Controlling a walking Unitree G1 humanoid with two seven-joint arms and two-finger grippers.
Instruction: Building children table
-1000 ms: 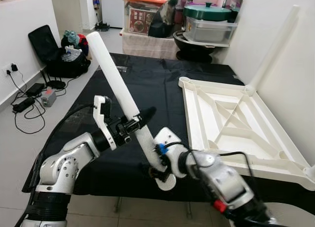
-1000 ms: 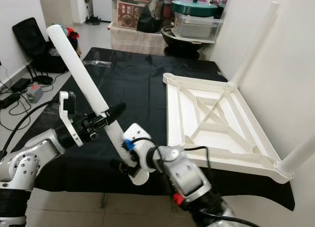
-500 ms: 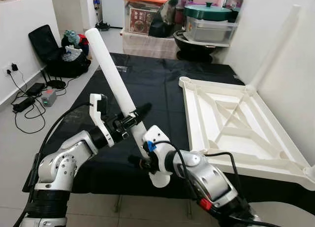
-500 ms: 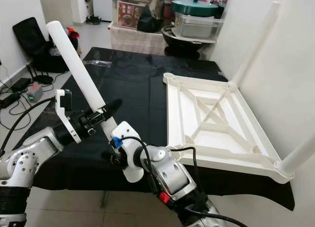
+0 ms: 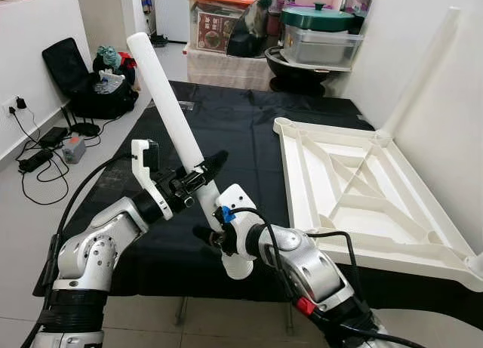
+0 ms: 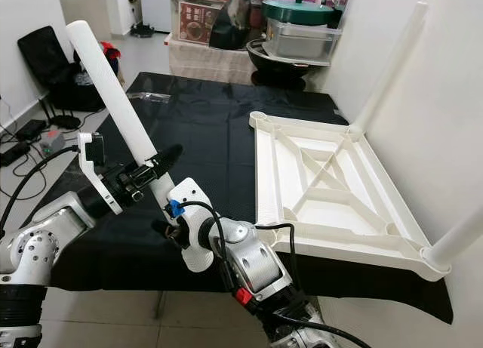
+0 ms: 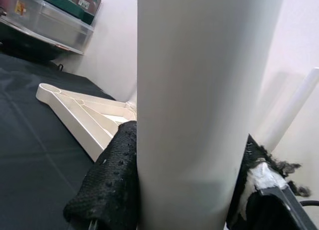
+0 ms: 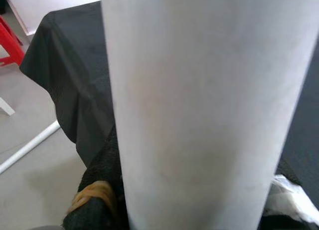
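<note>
The white table leg [image 5: 167, 106] slants up over the near edge of the black-covered table [image 5: 226, 129], pinched by both the left gripper [image 5: 198, 176] and, lower, the right gripper [image 5: 215, 229]. Best carry it upright to an empty corner socket of the upturned tabletop [image 5: 355, 189], then press straight down.

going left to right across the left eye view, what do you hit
wall socket → black bag → left claw on the white table leg → upside-down tabletop
</note>
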